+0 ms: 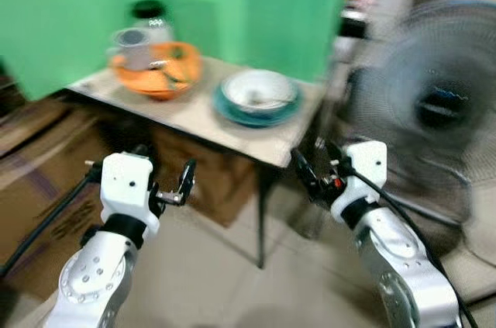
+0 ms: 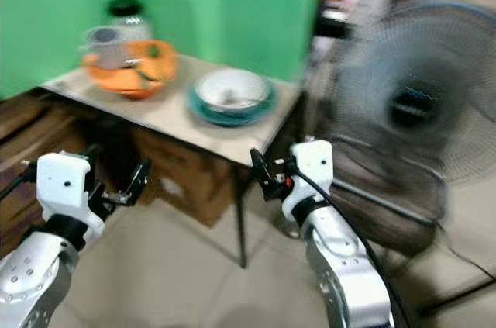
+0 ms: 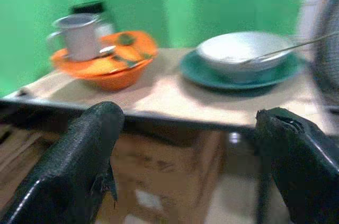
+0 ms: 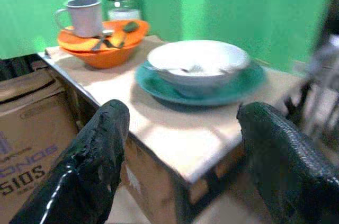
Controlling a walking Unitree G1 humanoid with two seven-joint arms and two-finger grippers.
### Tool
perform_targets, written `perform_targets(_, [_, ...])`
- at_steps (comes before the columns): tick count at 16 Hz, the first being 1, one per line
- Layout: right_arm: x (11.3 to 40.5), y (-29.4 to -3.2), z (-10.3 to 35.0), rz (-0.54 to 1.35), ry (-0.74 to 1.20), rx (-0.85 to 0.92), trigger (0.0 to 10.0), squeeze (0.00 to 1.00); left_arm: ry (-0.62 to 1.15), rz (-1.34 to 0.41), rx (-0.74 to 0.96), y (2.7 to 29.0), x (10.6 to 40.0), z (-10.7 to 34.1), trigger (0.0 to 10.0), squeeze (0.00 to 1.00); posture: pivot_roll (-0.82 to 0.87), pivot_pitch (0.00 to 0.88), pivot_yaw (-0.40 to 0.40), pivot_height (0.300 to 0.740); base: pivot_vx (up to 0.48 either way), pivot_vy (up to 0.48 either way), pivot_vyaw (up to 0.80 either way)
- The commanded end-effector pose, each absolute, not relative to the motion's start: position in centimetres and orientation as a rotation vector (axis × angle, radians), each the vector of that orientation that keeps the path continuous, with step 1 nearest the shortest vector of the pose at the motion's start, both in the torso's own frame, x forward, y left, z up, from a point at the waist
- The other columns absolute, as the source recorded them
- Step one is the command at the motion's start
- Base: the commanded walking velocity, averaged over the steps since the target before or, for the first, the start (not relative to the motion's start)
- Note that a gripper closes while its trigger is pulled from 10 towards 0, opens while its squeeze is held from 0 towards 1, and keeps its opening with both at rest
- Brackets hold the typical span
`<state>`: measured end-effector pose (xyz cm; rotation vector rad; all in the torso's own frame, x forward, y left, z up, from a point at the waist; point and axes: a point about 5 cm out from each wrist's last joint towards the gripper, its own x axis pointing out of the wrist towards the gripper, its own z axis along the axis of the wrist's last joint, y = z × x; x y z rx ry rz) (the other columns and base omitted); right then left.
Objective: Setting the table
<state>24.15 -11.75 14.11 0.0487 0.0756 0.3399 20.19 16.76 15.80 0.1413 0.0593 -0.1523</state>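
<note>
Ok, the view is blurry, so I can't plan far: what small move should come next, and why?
Probably step closer to the table. Both pincers, left and right, are open, empty, above its height and short of it. The white bowl on the teal plate looks nearest, likely the first thing to handle.

Makeshift home corner: small tabletop point(image 1: 232, 122) before a green backdrop point(image 1: 232, 2), cardboard boxes point(image 1: 46, 188) beneath the tabletop, standing fan point(image 1: 434, 103) beside it, tiled floor.
</note>
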Motion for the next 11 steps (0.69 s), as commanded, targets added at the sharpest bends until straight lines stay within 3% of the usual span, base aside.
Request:
perform_targets(1, [24.4,-11.8,14.5,0.328,0.037,0.007,10.0,0.0,0.057,-0.15,0.155,16.9,20.3,16.0,10.0,0.0,0.12,0.0,0.027,0.74,0.315,0.0,0.0])
perform_targets(11, [25.4,-11.1,16.1,0.349,0.038,0.104,10.0,0.0,0.064,-0.194,0.16,16.6,20.7,16.0,10.0,0.0,0.11,0.0,0.038,0.74,0.317,0.0,0.0])
